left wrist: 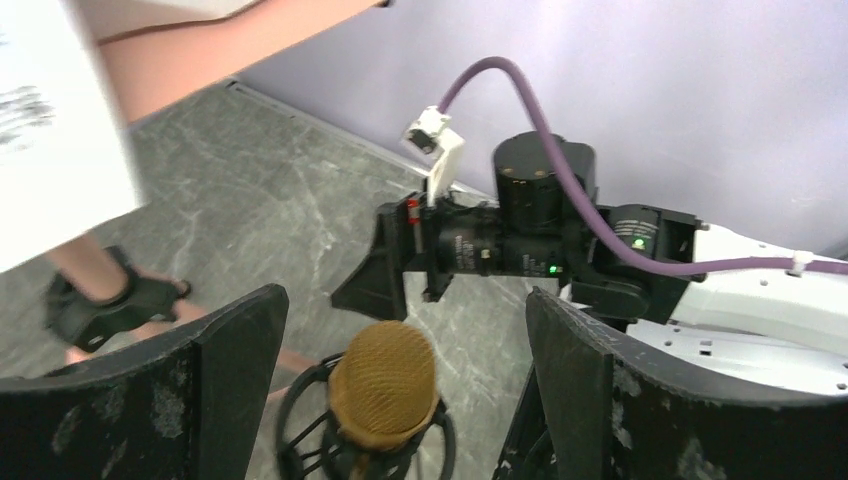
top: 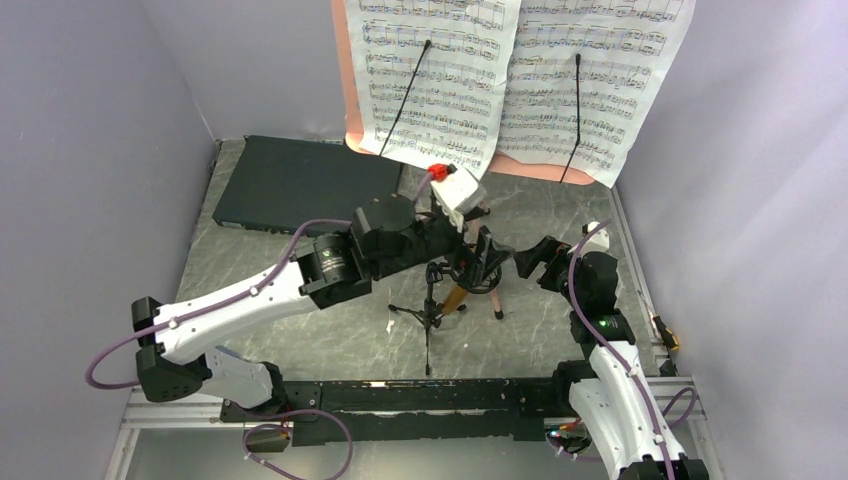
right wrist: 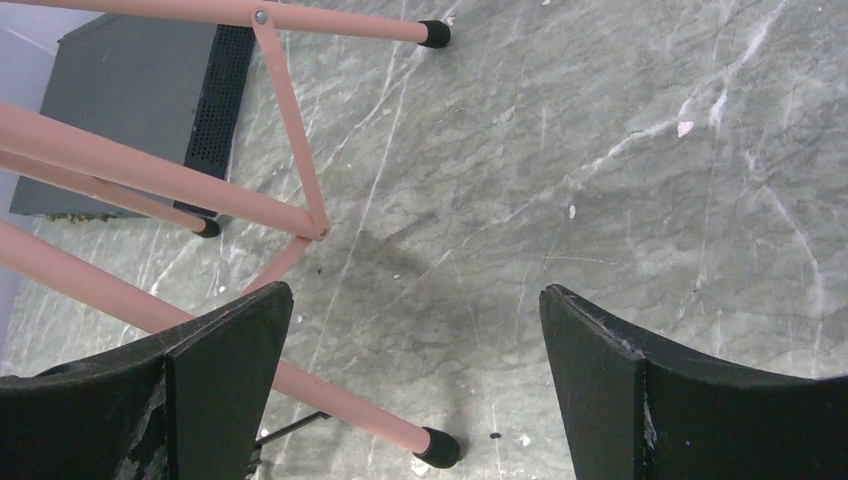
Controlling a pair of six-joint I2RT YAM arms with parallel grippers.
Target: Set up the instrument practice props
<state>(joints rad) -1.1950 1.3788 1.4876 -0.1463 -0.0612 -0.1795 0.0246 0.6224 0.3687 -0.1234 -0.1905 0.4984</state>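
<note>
Standing in ring mount [left wrist: 292,425], gold microphone [left wrist: 385,380], sheet-music pages [top: 440,80] bearing printed notation

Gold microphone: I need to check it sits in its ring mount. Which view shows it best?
Left wrist: the gold microphone appears close, its mesh head sitting in the ring mount. Top external shows only a sliver beneath the left arm. Right wrist misses it.

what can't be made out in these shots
Left wrist view: gold microphone, lower body cut off by the bottom edge; sheet-music page blurred, unreadable.
Top view: music stand, top cut off by the upper edge; left arm covers most of the microphone.
Right wrist view: only the stand's legs show.
</note>
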